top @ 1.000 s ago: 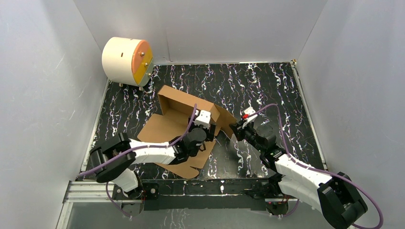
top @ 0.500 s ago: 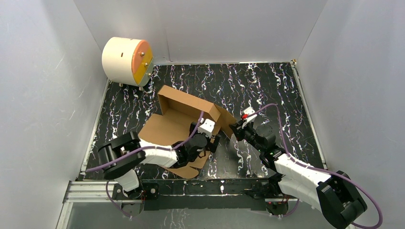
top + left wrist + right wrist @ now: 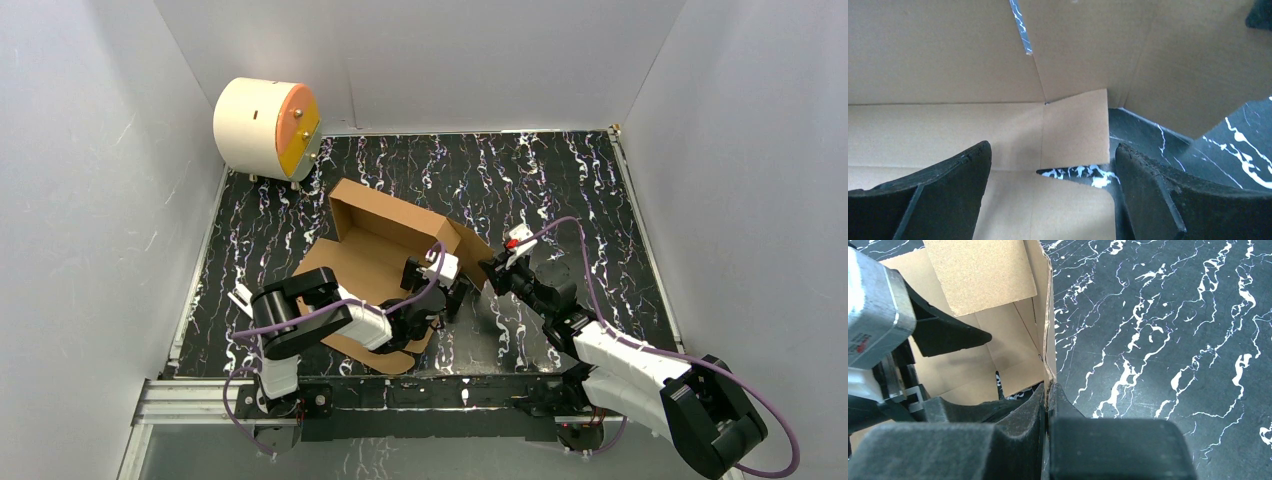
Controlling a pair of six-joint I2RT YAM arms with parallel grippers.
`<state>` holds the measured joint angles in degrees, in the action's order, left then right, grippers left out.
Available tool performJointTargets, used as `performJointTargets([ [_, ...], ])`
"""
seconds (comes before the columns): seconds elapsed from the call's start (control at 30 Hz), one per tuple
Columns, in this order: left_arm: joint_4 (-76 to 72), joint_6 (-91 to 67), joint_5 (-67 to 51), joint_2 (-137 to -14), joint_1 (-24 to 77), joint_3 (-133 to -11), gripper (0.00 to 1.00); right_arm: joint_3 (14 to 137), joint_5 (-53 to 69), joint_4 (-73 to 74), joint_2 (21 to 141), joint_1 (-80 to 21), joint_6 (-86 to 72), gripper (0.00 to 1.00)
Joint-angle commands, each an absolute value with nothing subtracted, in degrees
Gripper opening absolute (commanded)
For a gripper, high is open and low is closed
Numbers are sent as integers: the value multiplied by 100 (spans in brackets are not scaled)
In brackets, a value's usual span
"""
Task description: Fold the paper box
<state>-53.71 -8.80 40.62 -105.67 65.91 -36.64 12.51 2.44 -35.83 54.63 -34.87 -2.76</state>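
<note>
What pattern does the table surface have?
The table is black with white streaks; right wrist view shows best.

One camera looks down from high behind my bases over the whole table [image 3: 560,170]; my wrist cameras sit very close — all three share the right end of the paper box [image 3: 385,232]

I work in a robotics lab test cell, not a home or shop. Plain white panels [image 3: 90,200] box me in on three sides. My worktop [image 3: 560,180] is a black sheet veined with white, fitted wall to wall. My left arm [image 3: 320,315] and right arm [image 3: 620,355] rise from an aluminium rail [image 3: 190,400] at the near edge, with purple cables [image 3: 563,220] looped along them. A cream drum with an orange face [image 3: 265,125] stands on small feet in the far left corner.
</note>
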Motion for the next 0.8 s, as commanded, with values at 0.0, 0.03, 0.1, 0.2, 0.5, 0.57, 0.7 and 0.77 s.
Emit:
performJointTargets([
  [0.0,-6157,-519,4720,-10822,6627,-3884,91,1235,404,-3858,5481,-3482,-236,7],
  [0.03,-6218,-482,4793,-10856,6627,-3892,91,1231,400,-3858,5480,-3488,-231,7],
  [0.1,-6306,-475,4892,-10846,6627,-3866,91,1222,398,-3866,5474,-3488,-237,7],
  [0.2,-6365,-507,4949,-10730,6628,-3808,90,1215,411,-3875,5474,-3489,-236,7],
  [0.5,-6362,-920,5062,-10446,6460,-3456,86,1191,470,-3917,5509,-3488,-237,7],
  [0.57,-6354,-1027,5065,-10393,6394,-3382,85,1187,491,-3929,5506,-3483,-234,7],
  [0.7,-6334,-1346,4883,-10257,6244,-3205,80,1178,510,-3942,5495,-3487,-236,7],
  [0.77,-6307,-1510,4756,-10208,6159,-3132,80,1165,546,-3958,5493,-3489,-232,7],
])
